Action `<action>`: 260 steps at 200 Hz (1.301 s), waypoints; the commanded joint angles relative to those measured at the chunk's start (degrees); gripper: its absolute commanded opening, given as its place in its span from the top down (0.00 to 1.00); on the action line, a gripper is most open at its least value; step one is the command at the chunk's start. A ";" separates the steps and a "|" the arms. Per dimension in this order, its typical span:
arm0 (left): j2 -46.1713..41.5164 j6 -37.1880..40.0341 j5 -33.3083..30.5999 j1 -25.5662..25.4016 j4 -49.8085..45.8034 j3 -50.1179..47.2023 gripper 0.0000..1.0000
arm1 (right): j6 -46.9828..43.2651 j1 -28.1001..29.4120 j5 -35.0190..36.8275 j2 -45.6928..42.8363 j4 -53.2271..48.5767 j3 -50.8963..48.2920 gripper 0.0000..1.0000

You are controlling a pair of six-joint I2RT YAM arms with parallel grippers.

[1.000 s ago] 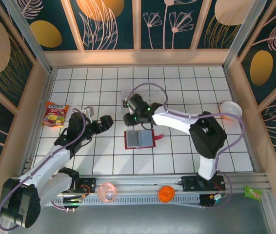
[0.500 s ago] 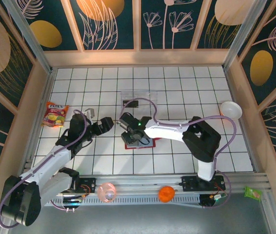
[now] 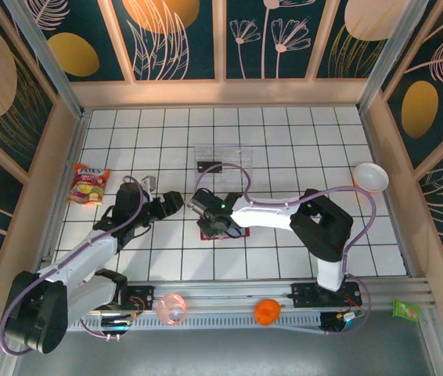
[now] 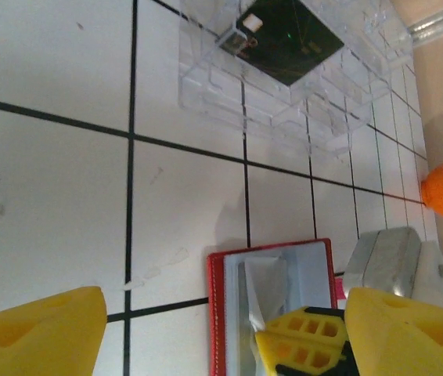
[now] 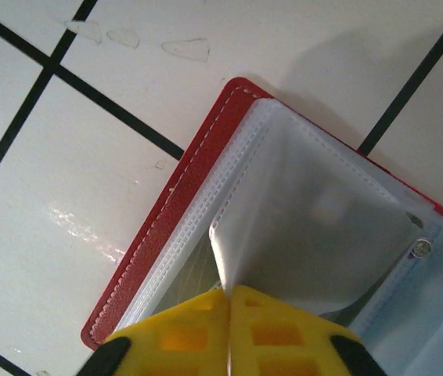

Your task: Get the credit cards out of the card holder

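The red card holder [image 5: 163,223] lies open on the white tiles, with clear and grey-blue pockets showing inside. My right gripper [image 5: 228,296] is shut on the edge of one clear pocket leaf, which it lifts off the stack. From above, the right gripper [image 3: 220,226] covers most of the card holder [image 3: 208,235]. My left gripper [image 3: 171,204] hovers just left of it, open, with nothing between its yellow fingers [image 4: 37,333]. The card holder [image 4: 272,270] shows ahead of that gripper. A dark credit card [image 4: 288,35] lies in the clear tray [image 4: 229,86] beyond.
The clear tray [image 3: 223,157] sits behind the card holder. A snack packet [image 3: 88,185] lies at the left. A bowl [image 3: 370,177] stands at the right. A pink ball [image 3: 172,308] and an orange one [image 3: 266,311] rest on the front rail.
My right gripper came down from near the tray onto the card holder and shut on a clear pocket leaf. My left gripper edged closer and its jaws narrowed a little.
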 commanded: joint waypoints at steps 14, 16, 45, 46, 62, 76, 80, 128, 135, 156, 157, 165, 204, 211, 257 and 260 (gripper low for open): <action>4.21 -1.76 -0.05 -6.11 4.10 -0.25 0.30 | 1.77 -1.45 -2.23 -3.91 6.01 -5.09 1.00; 4.56 -1.87 -0.06 -6.33 4.33 -0.21 0.32 | 1.79 -1.51 -2.54 -4.31 6.59 -5.45 1.00; 7.39 -3.05 0.54 -7.68 7.05 0.04 0.49 | 2.03 -2.95 -8.52 -10.36 16.12 -12.52 1.00; 7.45 -2.99 0.55 -7.72 7.15 0.05 0.49 | 2.05 -3.02 -8.73 -10.51 16.46 -12.65 1.00; 8.62 -2.79 0.90 -8.47 8.17 0.65 0.58 | 2.66 -3.97 -12.35 -13.02 21.36 -16.47 1.00; 10.41 -2.78 1.37 -9.30 9.28 1.40 0.66 | 3.15 -4.63 -14.50 -14.26 23.70 -18.30 1.00; 11.13 -2.79 1.63 -9.60 9.64 1.61 0.69 | 3.35 -4.74 -14.87 -14.41 24.17 -18.74 1.00; 18.77 -3.06 2.64 -14.06 12.62 4.58 0.95 | 5.27 -5.36 -16.76 -15.72 27.68 -22.16 1.00; 20.09 -2.88 2.87 -14.68 12.47 5.01 0.97 | 5.43 -5.31 -16.80 -15.61 27.88 -22.27 1.00; 22.97 -2.50 2.33 -15.63 10.75 5.60 1.00 | 6.01 -5.46 -16.32 -15.67 28.33 -22.77 1.00; 23.07 -2.49 2.28 -15.64 10.67 5.56 1.00 | 6.01 -5.46 -16.32 -15.66 28.33 -22.78 1.00; 23.73 -2.56 2.10 -15.66 10.50 5.38 1.00 | 6.17 -5.48 -15.87 -15.76 28.32 -22.97 1.00; 25.47 -1.98 0.87 -15.92 7.36 5.52 1.00 | 7.01 -5.55 -13.88 -15.83 27.62 -23.66 1.00; 25.53 -1.50 0.34 -15.92 6.42 5.64 1.00 | 7.36 -5.55 -12.96 -15.89 27.09 -23.67 1.00; 27.14 0.36 -0.67 -15.92 3.83 6.35 1.00 | 13.49 -5.57 0.04 -18.28 18.66 -24.74 0.92; 27.16 0.52 -0.76 -15.92 3.80 6.39 1.00 | 13.89 -5.61 1.04 -18.63 17.96 -24.98 0.91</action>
